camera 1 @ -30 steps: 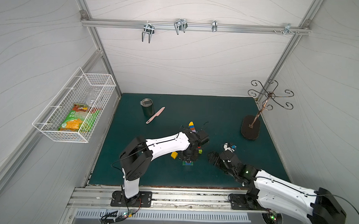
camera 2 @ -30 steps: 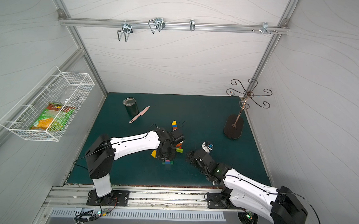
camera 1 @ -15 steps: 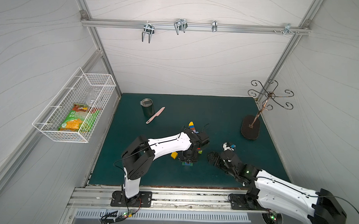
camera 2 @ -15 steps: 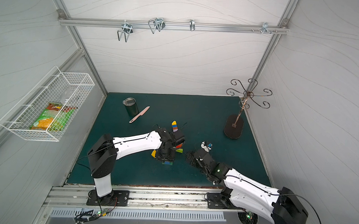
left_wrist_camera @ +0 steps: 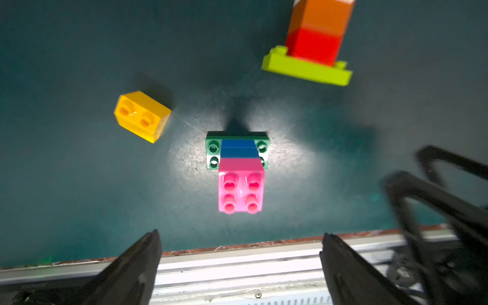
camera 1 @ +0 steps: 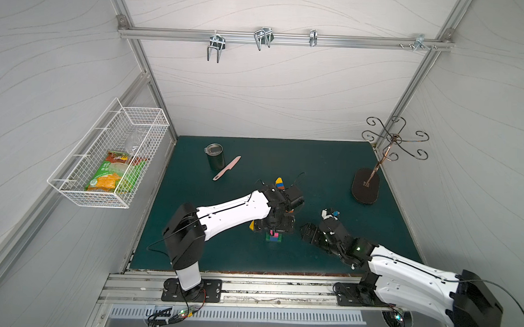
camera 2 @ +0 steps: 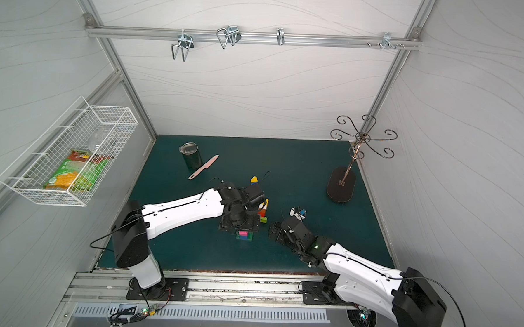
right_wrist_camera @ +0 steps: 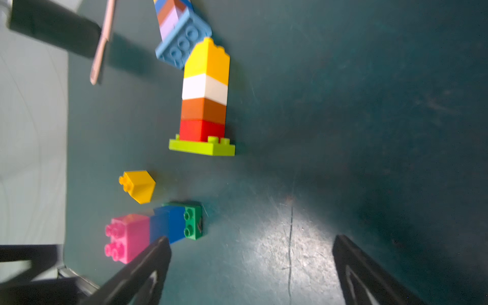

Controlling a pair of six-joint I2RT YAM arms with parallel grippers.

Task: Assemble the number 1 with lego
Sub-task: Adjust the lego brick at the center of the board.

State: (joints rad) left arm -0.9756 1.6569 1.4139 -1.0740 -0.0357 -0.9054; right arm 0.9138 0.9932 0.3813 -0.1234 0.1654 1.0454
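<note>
place: robot lab cell | signs: white panel walls (camera 1: 273,95), aluminium frame (camera 1: 351,41), robot arms (camera 1: 231,213) on base rail (camera 1: 264,292)

Top views high, looking down, wrist views close, sharing pink brick (left_wrist_camera: 240,190)

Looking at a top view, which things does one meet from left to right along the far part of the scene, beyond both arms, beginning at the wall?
wire basket → dark cup → lego tower with a yellow top → hook stand

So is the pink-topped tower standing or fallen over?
Standing: green base flat on the mat, blue brick and pink brick stacked straight above.
</note>
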